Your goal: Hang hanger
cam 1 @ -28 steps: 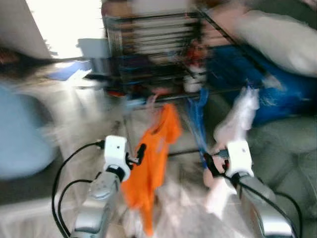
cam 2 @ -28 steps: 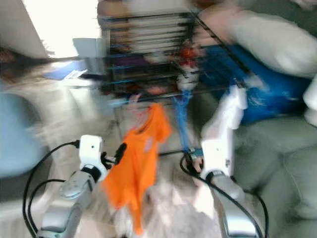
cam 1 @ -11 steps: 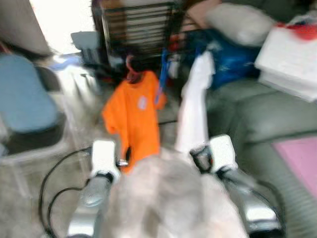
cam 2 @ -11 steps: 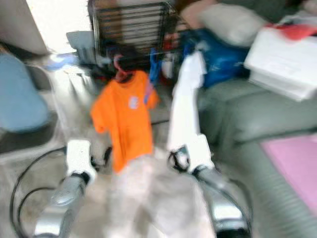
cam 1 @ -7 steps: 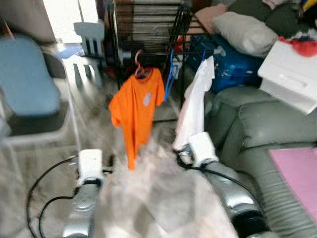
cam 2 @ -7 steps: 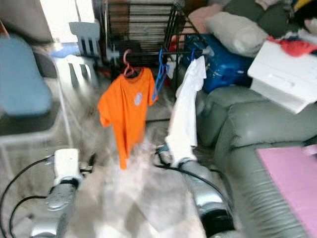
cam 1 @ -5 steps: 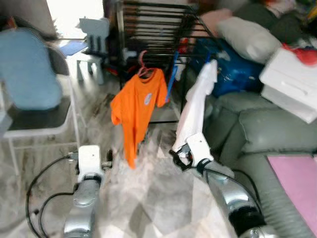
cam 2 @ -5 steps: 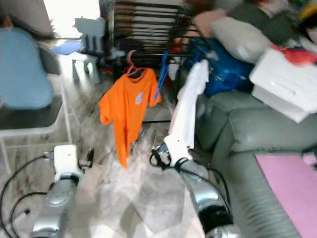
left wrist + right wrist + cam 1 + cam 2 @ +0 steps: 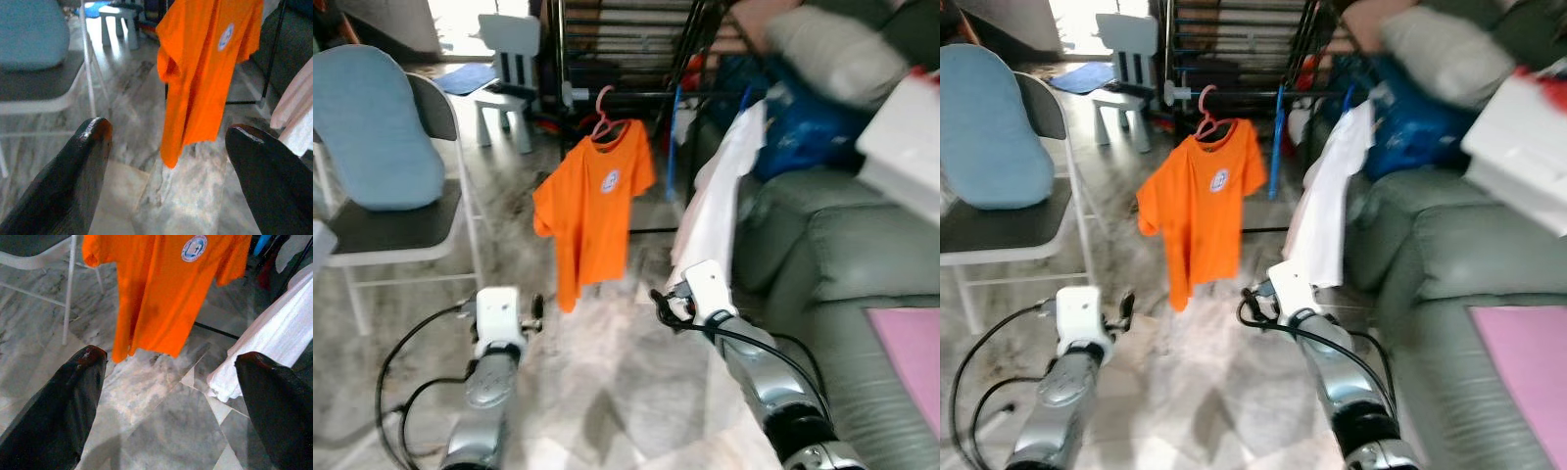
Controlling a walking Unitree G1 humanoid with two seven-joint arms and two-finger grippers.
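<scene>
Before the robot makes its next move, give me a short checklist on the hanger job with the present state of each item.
1. Orange T-shirt hangs on its pink hanger: ok.
2. Pink hanger hooked on the black rack rail: ok, it appears hooked there.
3. Left gripper open and empty: ok.
4. Right gripper open and empty: ok.
5. White garment hangs on the rack beside the shirt, apart from it: ok.
6. Blue hanger on the rail carries a garment: not ok, it looks bare.
</scene>
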